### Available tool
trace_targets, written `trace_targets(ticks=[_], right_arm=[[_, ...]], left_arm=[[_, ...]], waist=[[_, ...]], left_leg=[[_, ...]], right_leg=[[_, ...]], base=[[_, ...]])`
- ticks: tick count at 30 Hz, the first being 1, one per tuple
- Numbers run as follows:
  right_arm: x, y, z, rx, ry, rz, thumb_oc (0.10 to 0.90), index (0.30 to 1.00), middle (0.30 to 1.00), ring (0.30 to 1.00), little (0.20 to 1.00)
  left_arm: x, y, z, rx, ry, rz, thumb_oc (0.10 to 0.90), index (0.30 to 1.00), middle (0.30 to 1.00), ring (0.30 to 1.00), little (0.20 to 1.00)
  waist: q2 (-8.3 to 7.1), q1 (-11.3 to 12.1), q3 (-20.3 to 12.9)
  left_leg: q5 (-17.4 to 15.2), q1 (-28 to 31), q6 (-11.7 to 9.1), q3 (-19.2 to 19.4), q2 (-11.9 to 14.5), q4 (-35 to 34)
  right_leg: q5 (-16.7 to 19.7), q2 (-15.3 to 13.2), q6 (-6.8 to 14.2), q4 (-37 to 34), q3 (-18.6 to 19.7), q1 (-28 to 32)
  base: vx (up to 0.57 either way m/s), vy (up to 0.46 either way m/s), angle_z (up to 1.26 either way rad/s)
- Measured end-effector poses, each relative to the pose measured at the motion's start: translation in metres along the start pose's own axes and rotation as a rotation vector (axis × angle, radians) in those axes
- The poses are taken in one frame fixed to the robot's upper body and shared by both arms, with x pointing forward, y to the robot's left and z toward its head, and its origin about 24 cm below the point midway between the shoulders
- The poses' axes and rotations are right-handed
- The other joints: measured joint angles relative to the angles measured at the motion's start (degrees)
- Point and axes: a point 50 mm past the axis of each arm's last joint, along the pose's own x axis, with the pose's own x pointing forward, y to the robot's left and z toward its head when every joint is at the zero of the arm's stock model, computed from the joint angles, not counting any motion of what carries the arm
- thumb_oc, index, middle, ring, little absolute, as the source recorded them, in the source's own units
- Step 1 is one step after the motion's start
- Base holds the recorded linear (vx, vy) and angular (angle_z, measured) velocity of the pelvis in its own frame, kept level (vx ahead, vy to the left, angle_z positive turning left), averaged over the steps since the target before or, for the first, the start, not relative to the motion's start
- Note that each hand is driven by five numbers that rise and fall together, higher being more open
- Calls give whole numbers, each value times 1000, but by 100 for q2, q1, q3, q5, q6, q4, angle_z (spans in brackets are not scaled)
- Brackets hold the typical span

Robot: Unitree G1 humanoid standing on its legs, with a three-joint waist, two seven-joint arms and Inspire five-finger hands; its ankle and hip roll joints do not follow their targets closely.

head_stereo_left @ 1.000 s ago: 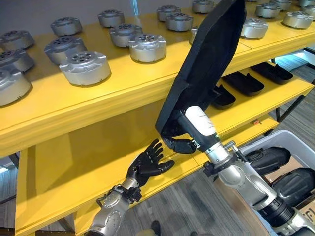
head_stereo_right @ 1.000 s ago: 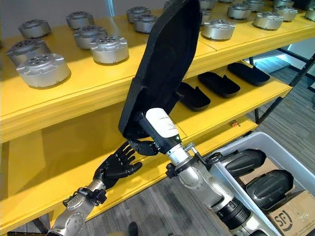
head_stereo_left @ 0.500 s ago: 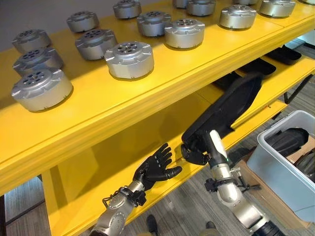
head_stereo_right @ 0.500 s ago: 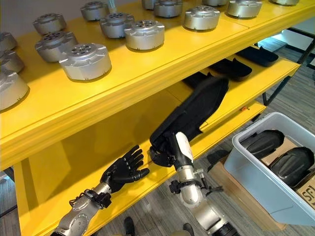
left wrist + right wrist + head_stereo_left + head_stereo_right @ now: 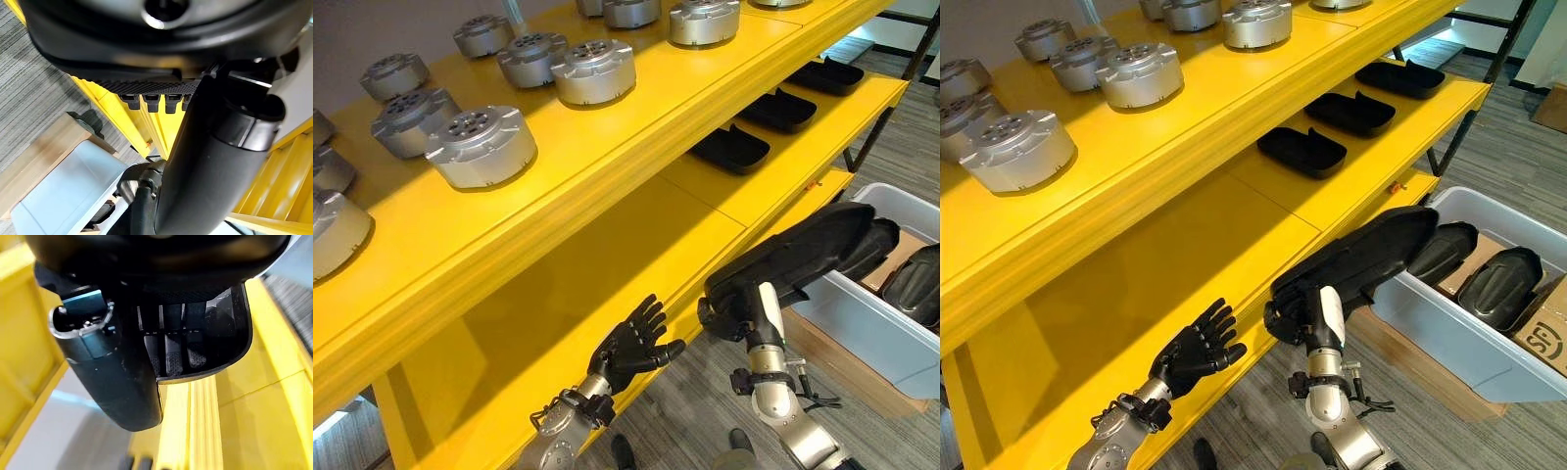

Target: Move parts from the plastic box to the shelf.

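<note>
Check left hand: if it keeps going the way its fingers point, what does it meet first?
Likely nothing soon. The open left hand points forward and slightly down over the bare lower shelf; the way looks free, though depth is unclear.

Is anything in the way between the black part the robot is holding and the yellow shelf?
Nothing visible. The right hand holds the black part by the shelf's front edge; the shelf board beside it is bare. The open left hand hovers further left.

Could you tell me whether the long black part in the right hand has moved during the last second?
Yes. The long black moulded part has swung down from upright, above the top yellow shelf, to nearly level beside the lower shelf's edge.
</note>
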Motion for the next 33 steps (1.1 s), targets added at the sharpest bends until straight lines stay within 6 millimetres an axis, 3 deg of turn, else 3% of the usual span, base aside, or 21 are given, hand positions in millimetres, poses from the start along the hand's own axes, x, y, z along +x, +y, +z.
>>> trace_targets(ticks=[3,7,9,10,13,14,15,16,18,19,20,21,22,23,25,26,28,33], right_arm=[[9,-9,4,-164,-93,83,400,300,300,300,300],[43,-38,22,-335,-182,229,400,300,300,300,300],[55,-45,28,-336,-171,259,400,300,300,300,300],[62,-46,26,-312,-130,292,400,300,300,300,300],[61,-41,15,-252,-56,400,400,300,300,300,300],[60,-39,13,-243,-46,425,400,300,300,300,300],[57,-36,13,-230,-39,468,400,300,300,300,300],[57,-36,15,-223,-42,483,400,300,300,300,300],[58,-37,20,-196,-47,498,400,300,300,300,300],[59,-39,21,-191,-43,494,400,300,300,300,300],[60,-34,21,-167,-14,497,400,300,300,300,300],[60,-31,20,-156,1,500,400,300,300,300,300],[60,-31,19,-156,14,502,400,300,300,300,300],[62,-36,18,-175,21,497,400,300,300,300,300],[66,-46,19,-201,23,481,400,300,300,300,300],[68,-53,20,-205,22,462,400,300,300,300,300],[75,-62,19,-241,35,450,400,300,300,300,300],[79,-71,23,-333,20,454,400,300,300,300,300]], left_arm=[[1,-1,1,-1,-2,-13,900,1000,1000,1000,1000],[4,-1,5,-23,8,-45,900,1000,1000,1000,1000],[9,-2,10,-3,17,-81,900,1000,1000,1000,1000],[14,-1,15,29,42,-110,900,1000,1000,1000,1000],[15,7,28,95,64,-125,900,1000,1000,1000,1000],[16,12,34,105,51,-106,900,1000,1000,1000,1000],[18,19,42,111,35,-70,900,1000,1000,1000,1000],[19,20,48,118,23,-66,900,1000,1000,1000,1000],[22,22,61,126,-23,-51,900,1000,1000,1000,1000],[24,20,63,122,-35,-45,900,1000,1000,1000,1000],[24,18,66,131,-25,-54,900,1000,1000,1000,1000],[24,18,66,130,-15,-55,900,1000,1000,1000,1000],[23,18,63,125,5,-56,900,1000,1000,1000,1000],[25,15,56,107,33,-77,900,1000,1000,1000,1000],[26,10,51,102,57,-117,900,1000,1000,1000,1000],[28,8,53,108,57,-136,900,1000,1000,1000,1000],[29,7,55,116,55,-140,900,1000,1000,1000,1000],[32,6,69,143,18,-144,900,1000,1000,1000,1000]], waist=[[-25,214,12],[-231,351,129],[-405,393,258],[-610,429,372],[-963,821,464],[-988,927,505],[-949,983,558],[-847,1053,621],[-794,1171,666],[-614,1136,773],[-670,1278,889],[-740,1278,953],[-786,1282,977],[-875,1175,1023],[-861,1104,1023],[-886,895,1083],[-1034,887,1262],[-1094,935,1297]], left_leg=[[-10,5,1,-16,2,2],[44,-8,25,-68,3,29],[60,-9,-2,-258,8,31],[86,4,-15,-408,47,31],[53,-258,-160,-533,282,284],[15,-448,-225,-693,400,475],[59,-743,-318,-1046,610,691],[139,-857,-399,-1202,740,669],[193,-1165,-361,-1537,998,554],[152,-1214,-135,-1606,1168,389],[-734,-1298,252,-1495,1277,77],[-485,-1329,124,-1412,1267,105],[-424,-1282,132,-1253,1131,268],[-542,-1180,138,-1018,824,911],[-751,-839,63,-760,507,1140],[-619,-710,-8,-636,491,831],[-439,-593,-173,-548,579,759],[-426,-624,-344,-563,689,842]], right_leg=[[4,11,-6,3,0,8],[-76,39,9,335,-92,-110],[-257,88,-3,833,-94,-241],[-462,148,-26,1411,-115,-440],[-803,-62,-176,1856,-42,-809],[-843,-118,-117,1979,-40,-912],[-857,37,-116,1822,-44,-799],[-919,200,-148,1812,-127,-813],[-975,730,-337,1826,-182,-908],[-998,928,-412,1896,-342,-926],[-938,983,-713,2008,-590,-1143],[-859,977,-787,1961,-726,-1179],[-782,958,-890,1878,-826,-1215],[-643,882,-931,1727,-902,-1251],[-508,913,-945,1624,-905,-1404],[-468,911,-950,1606,-1052,-1450],[-388,998,-989,1584,-1013,-1429],[-127,1139,-1010,1237,-1029,-1269]], base=[[-18,5,1],[-96,-53,9],[-47,-318,29],[-26,-524,39],[-41,-650,20],[-118,-719,64],[-157,-766,77],[-142,-631,86],[-104,-321,77],[-92,-347,104],[-96,-267,101],[-84,-144,80],[-131,-17,68],[-75,36,41],[-8,46,23],[17,-33,19],[16,-75,-5],[49,-121,-6]])
